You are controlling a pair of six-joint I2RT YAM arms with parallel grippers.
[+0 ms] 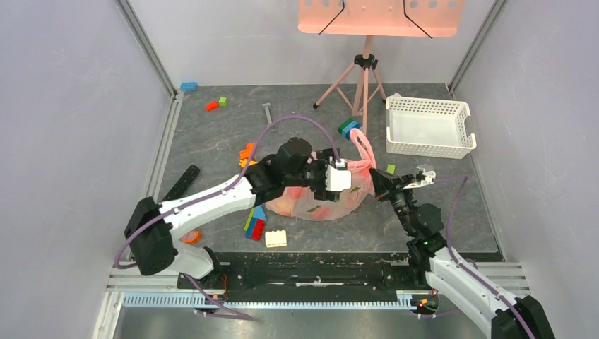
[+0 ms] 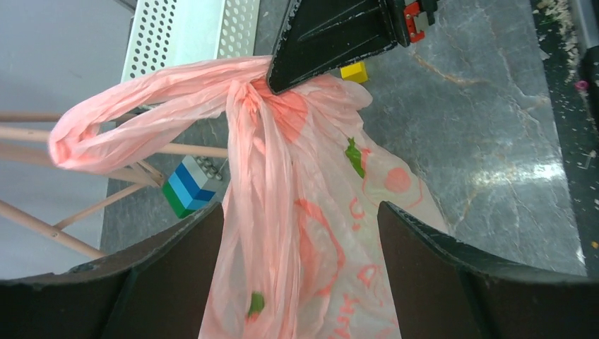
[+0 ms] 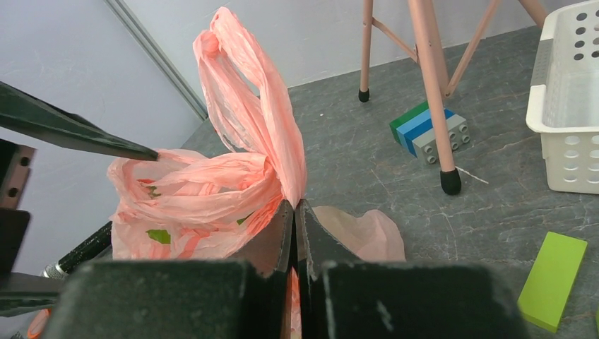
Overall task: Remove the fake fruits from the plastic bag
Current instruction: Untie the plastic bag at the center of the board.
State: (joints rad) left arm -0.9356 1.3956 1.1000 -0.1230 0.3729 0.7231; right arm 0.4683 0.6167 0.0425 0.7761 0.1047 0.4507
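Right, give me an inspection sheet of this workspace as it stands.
Surface: grey marbled table.
Job's things: plastic bag lying mid-table, one handle loop raised; fake fruits not seen outside it.
Clutter: building blocks scattered around; white basket back right.
Grippers: left gripper open, straddling the bag; right gripper shut on the bag's plastic.
Cables: purple cable arcing through the air to the left gripper.
Surroundings: pink tripod at the back; plain walls.

Pink plastic bag (image 2: 282, 183), red print; white basket (image 1: 429, 150).
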